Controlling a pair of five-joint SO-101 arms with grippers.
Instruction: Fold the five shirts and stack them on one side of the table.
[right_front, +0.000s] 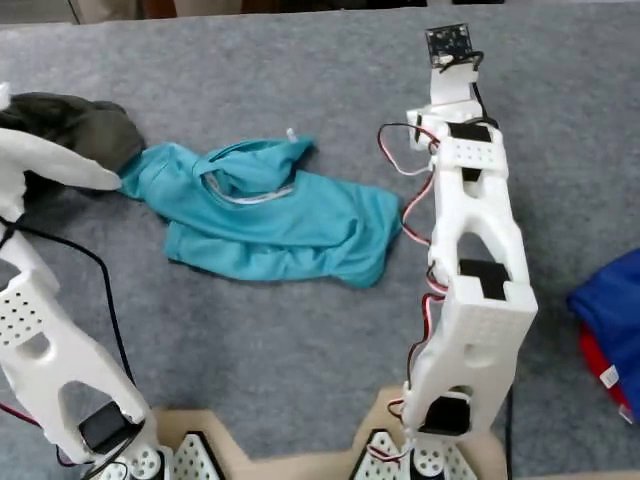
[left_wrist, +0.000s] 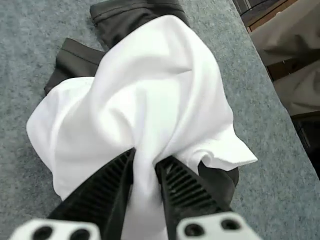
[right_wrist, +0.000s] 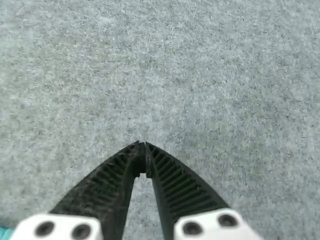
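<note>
My left gripper (left_wrist: 145, 157) is shut on a bunch of a white shirt (left_wrist: 150, 100), which hangs lifted over a dark grey shirt (left_wrist: 130, 17). From above, the white shirt (right_front: 60, 165) and the dark shirt (right_front: 85, 125) sit at the table's far left. A teal shirt (right_front: 270, 215) lies crumpled in the middle, its sleeve touching the dark one. My right gripper (right_wrist: 145, 145) is shut on nothing, just above bare grey table cover (right_wrist: 200, 75). The right arm (right_front: 470, 240) stretches toward the far side, right of the teal shirt.
A blue shirt (right_front: 612, 295) and a red shirt (right_front: 600, 368) under it lie bunched at the right edge. The grey cover (right_front: 300, 360) lies bare in front of the teal shirt. Both arm bases stand at the near edge.
</note>
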